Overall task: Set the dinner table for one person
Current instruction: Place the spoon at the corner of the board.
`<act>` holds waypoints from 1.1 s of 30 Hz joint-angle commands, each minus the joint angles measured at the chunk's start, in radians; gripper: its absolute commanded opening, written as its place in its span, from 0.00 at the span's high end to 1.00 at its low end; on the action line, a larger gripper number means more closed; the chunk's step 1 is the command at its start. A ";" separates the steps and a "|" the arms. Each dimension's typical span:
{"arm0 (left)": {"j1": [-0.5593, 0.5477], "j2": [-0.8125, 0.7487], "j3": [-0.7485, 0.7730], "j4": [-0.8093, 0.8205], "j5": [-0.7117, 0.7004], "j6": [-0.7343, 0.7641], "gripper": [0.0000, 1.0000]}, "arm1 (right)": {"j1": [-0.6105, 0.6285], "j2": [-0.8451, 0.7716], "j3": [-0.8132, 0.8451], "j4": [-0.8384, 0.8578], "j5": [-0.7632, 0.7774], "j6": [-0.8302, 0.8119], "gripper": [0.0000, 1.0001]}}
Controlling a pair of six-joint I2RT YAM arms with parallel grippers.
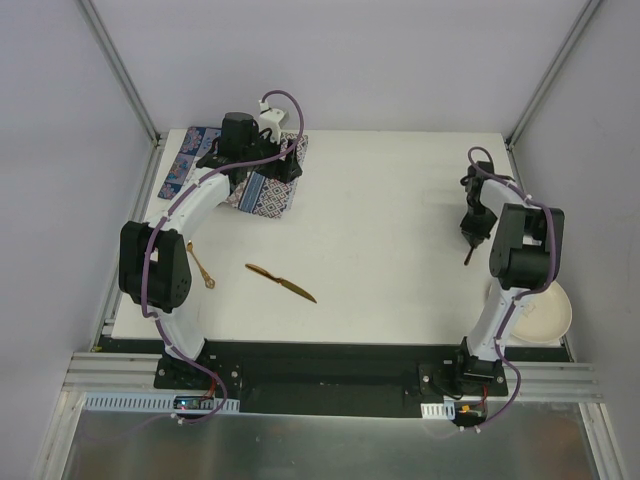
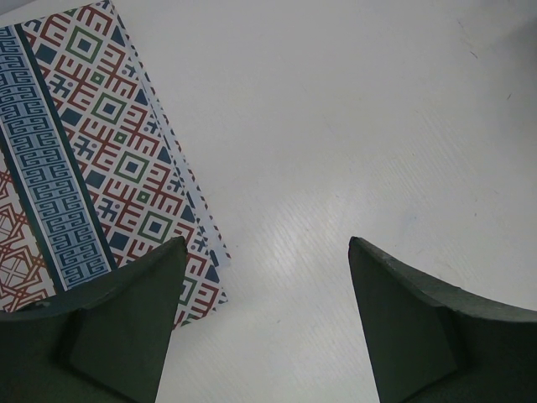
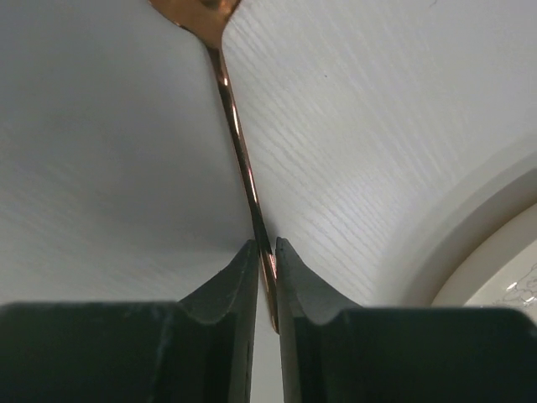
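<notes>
My right tool is pinched narrow on the thin handle of a copper utensil. The handle runs out from between the fingers to a wider end at the top edge of the wrist view. I cannot tell whether that end is a spoon or a fork, or whether it touches anything. From above, this tool sits well to the right of the mat, with the utensil hanging from it at a slant. My left tool stands wide with nothing between its fingers. One finger is over the mat's corner and the other is over bare white beside the mat's edge. Neither finger touches down. The mat is patterned in blue and red, lies at the far left and is partly hidden by the left arm. A gold knife lies flat on the near side of the mat, apart from it. A small gold spoon lies slightly farther from me and further left, close to the left arm. A pale dish sits well away from the mat at the near right corner, and its rim shows beside the right tool. The surface is a white rectangle edged with aluminium rails, and it carries the mat and everything else.
</notes>
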 commanded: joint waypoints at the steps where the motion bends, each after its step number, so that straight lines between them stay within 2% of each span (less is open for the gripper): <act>1: -0.010 -0.039 0.028 0.010 0.031 0.000 0.23 | -0.023 -0.023 -0.038 -0.039 0.021 0.016 0.86; 12: -0.010 -0.056 0.005 0.012 0.029 -0.004 0.23 | -0.049 -0.020 -0.026 -0.061 0.073 0.007 0.93; 15: -0.010 -0.064 -0.004 0.010 0.025 -0.001 0.23 | -0.052 -0.011 -0.009 -0.067 0.074 -0.005 0.86; 16: -0.010 -0.065 -0.006 0.010 0.023 0.000 0.23 | -0.052 -0.017 -0.007 -0.066 0.074 -0.005 0.77; 17: -0.010 -0.064 -0.009 0.010 0.022 -0.001 0.23 | -0.052 -0.021 -0.006 -0.061 0.077 -0.013 0.75; 22: -0.010 -0.077 -0.023 0.010 0.019 0.000 0.23 | -0.052 -0.044 0.022 -0.059 0.056 -0.042 0.70; 28: -0.010 -0.100 -0.036 0.010 0.014 -0.006 0.23 | -0.027 -0.101 0.074 -0.066 -0.011 -0.071 0.68; 33: -0.010 -0.113 -0.038 0.001 -0.011 -0.023 0.23 | 0.077 -0.127 0.140 -0.090 -0.054 -0.097 0.64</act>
